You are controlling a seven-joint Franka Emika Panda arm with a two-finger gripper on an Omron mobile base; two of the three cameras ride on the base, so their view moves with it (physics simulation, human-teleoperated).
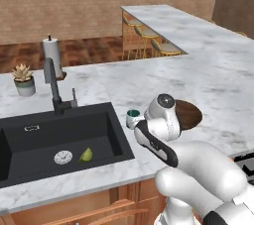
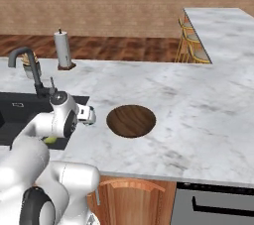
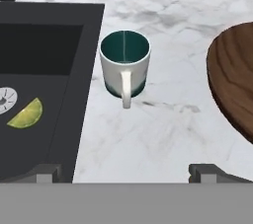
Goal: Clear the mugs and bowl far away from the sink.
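A white mug [image 3: 124,62] with a dark teal inside stands upright on the marble counter, just right of the sink [image 3: 44,50], its handle turned toward the hand camera. The same mug [image 1: 132,117] peeks out beside my wrist. Right of it lies the wide dark wood-grain bowl [image 3: 234,80] [image 2: 131,120], partly hidden by the arm in the left base view [image 1: 191,112]. My gripper [image 3: 126,173] hovers short of the mug, open, with nothing between its fingers. The mug is lined up with the gap.
The black sink [image 1: 119,135] holds a lime wedge [image 1: 86,155] beside its drain [image 1: 63,157]. Behind the basin are a black faucet [image 1: 53,87], a potted plant [image 1: 23,79] and a paper towel roll [image 2: 63,48]. Open marble counter [image 2: 208,110] stretches right of the bowl.
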